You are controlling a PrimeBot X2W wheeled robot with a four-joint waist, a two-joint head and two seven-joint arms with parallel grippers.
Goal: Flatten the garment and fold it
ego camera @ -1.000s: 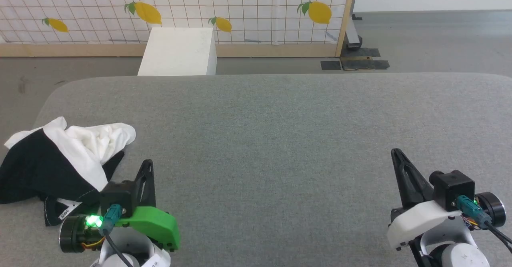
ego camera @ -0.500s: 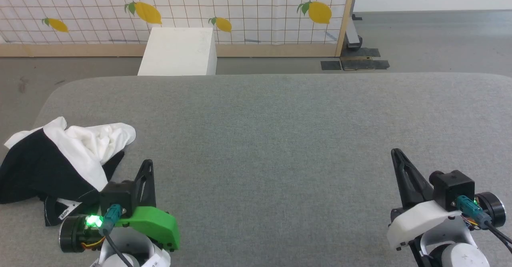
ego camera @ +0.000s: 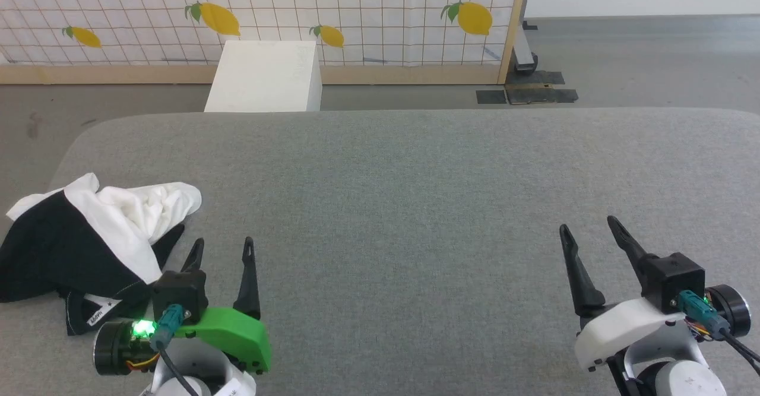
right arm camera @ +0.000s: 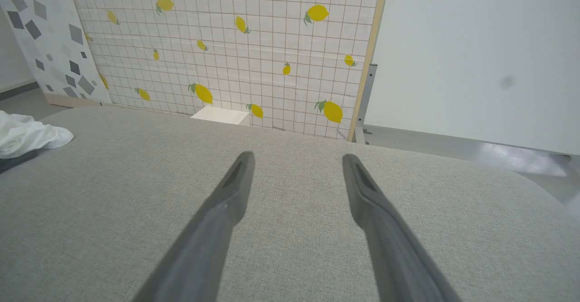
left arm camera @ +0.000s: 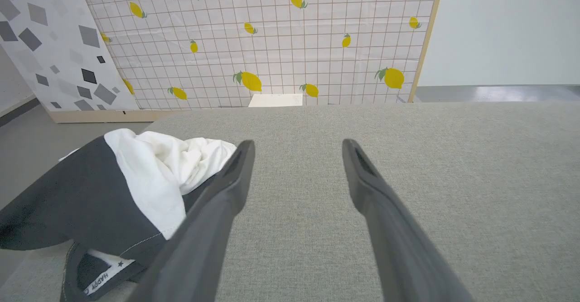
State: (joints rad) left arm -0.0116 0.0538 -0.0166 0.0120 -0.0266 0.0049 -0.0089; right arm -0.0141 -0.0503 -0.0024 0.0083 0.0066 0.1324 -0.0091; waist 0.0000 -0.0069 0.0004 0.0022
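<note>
- The garment (ego camera: pixel 89 235) lies crumpled in a heap at the left edge of the grey fabric surface (ego camera: pixel 415 194). It is not flat and not folded.
- The white body is bunched up on the far side of the heap. The black part spreads toward the surface's left edge and looks to drape over it.
- A small white label (ego camera: pixel 101 316) with dark print sits in the collar opening on the near side of the heap.
- The left claw (ego camera: pixel 224 241) has a green housing and sits near left, just right of the garment. Its jaws are spread wide with nothing between them, and the fingers point away from the robot, well above the surface.
- Its outer finger (left arm camera: pixel 217 211) is just beside the garment's black edge. In the left wrist view it overlaps the cloth, and I cannot tell whether they touch.
- The right claw (ego camera: pixel 587 224) has a white housing and sits near right, well apart from the garment. Its jaws are also spread wide and empty, over bare grey fabric.
- The right wrist view catches a bit of white cloth at its left edge.
- A white box (ego camera: pixel 264 75) stands on the floor (ego camera: pixel 641 57) past the far edge of the surface.
- Behind the box is a lemon-print screen (ego camera: pixel 368 10) with a grid pattern and a wooden frame.
</note>
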